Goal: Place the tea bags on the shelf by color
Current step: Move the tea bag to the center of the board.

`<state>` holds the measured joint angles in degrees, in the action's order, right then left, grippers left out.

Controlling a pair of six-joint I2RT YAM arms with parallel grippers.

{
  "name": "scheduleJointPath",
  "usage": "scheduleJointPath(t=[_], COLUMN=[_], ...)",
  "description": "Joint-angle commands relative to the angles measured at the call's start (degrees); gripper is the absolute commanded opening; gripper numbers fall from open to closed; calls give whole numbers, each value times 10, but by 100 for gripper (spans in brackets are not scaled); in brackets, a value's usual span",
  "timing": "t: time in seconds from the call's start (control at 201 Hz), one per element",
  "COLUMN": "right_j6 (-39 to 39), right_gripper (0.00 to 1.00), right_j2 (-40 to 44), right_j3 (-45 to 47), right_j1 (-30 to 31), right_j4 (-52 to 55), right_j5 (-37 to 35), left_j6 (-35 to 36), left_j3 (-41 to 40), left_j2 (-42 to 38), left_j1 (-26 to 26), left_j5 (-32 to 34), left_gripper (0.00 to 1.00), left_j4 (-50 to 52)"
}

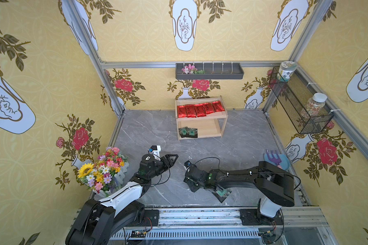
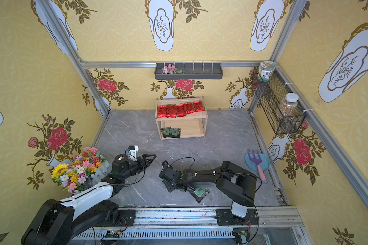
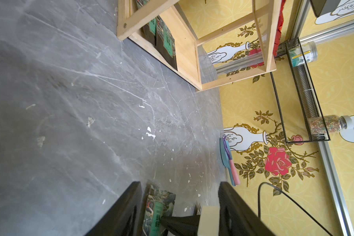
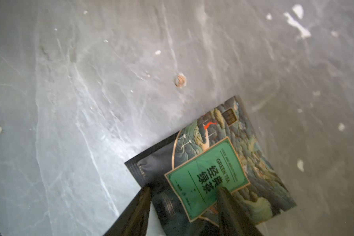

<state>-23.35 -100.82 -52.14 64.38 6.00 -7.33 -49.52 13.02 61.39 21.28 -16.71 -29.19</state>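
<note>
One wrist view alone shows right gripper (image 4: 184, 189) spread astride a green packet (image 4: 213, 163); left gripper (image 3: 180, 183) released.

The left arm (image 1: 125, 195) is stretched forward and to the right, with its wrist roughly level. The left gripper (image 1: 172, 158) is held in the air with jaws parted wide. The right arm (image 1: 238, 174) is reached across to the left and bent downward at the wrist. The right gripper (image 4: 183, 190) is pointed downward, its fingers (image 4: 229, 204) set apart.
</note>
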Motion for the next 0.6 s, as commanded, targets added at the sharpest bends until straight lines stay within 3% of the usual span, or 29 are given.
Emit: scheduleJointPath(t=[0.0, 0.349, 0.478, 0.593], right_j6=[101, 149, 101, 6], right_gripper=[56, 58, 58, 57], right_j2=[-23, -33, -7, 27], right_j3=[-22, -25, -1, 36], right_j1=[-24, -80, -92, -106], right_j4=[-34, -99, -133, -172], right_j5=[64, 138, 171, 191], left_j6=[2, 1, 5, 9], left_j3=[-12, -23, -10, -4], left_j2=[7, 59, 99, 115], left_j1=[-1, 1, 5, 10], left_j5=[-7, -47, -68, -71], left_gripper=[66, 65, 65, 65], left_j4=[-12, -11, -14, -15])
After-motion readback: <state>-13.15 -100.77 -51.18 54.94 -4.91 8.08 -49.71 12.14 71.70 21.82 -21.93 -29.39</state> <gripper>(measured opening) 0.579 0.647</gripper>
